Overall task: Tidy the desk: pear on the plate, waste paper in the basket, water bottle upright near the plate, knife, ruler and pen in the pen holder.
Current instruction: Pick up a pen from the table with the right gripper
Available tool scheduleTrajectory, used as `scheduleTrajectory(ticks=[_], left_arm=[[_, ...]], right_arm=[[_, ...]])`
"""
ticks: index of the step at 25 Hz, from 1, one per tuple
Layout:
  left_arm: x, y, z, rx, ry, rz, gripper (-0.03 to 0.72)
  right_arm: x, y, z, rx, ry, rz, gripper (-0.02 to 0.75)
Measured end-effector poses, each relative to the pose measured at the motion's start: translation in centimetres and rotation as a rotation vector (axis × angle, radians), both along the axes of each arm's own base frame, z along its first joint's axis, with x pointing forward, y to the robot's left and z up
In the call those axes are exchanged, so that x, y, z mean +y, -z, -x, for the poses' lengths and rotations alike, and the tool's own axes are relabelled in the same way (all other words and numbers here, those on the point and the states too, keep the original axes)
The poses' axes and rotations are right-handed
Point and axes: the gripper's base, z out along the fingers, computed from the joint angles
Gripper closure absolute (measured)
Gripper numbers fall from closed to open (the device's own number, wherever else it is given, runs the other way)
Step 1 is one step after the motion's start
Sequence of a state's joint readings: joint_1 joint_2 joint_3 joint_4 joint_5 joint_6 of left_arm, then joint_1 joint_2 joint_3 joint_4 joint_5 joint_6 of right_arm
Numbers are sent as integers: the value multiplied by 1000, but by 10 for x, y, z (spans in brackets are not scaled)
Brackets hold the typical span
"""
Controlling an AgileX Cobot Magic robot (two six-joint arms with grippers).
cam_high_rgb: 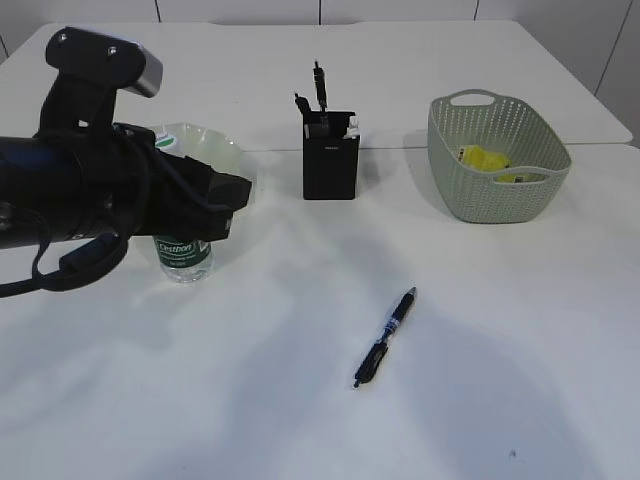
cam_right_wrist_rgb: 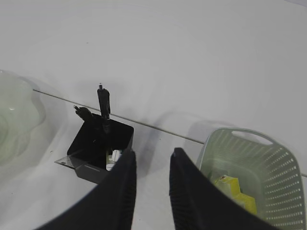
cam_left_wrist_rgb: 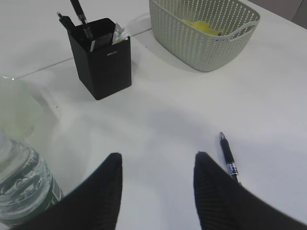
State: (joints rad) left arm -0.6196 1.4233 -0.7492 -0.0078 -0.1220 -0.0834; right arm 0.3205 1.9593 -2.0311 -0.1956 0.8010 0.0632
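Plastic pen [cam_high_rgb: 385, 337] lower centre: light, stiff, slick; pinch mid-barrel. Left gripper [cam_left_wrist_rgb: 158, 191] half-open, empty; right gripper [cam_right_wrist_rgb: 152, 191] narrower, seemingly empty.

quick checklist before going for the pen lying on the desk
1. Pen lies flat in the open, nothing touching it: ok.
2. Left gripper jaws apart with nothing between them: ok.
3. Right gripper jaws narrowly apart, nothing between them: ok.
4. Pen holder upright with room at the top, though items already stick out: ok.
5. Water bottle standing next to the plate, close beside the left arm, so mind the swing: ok.
6. Waste paper already inside the basket: ok.
7. Pear on the plate: cannot tell, arm blocks it.
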Motion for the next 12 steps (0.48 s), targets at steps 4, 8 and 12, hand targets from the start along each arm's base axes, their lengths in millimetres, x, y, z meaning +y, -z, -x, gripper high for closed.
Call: scheduleTrajectory(ticks=[4, 8, 12], left_arm=[[0, 0, 0, 0, 0, 0, 347], [0, 0, 0, 0, 0, 0, 348], [0, 0, 0, 0, 0, 0, 348]], right_arm=[[0, 1, 0, 7, 1, 2, 554], [-1, 1, 1, 16, 2, 9, 554], [-1, 1, 1, 19, 2, 8, 554]])
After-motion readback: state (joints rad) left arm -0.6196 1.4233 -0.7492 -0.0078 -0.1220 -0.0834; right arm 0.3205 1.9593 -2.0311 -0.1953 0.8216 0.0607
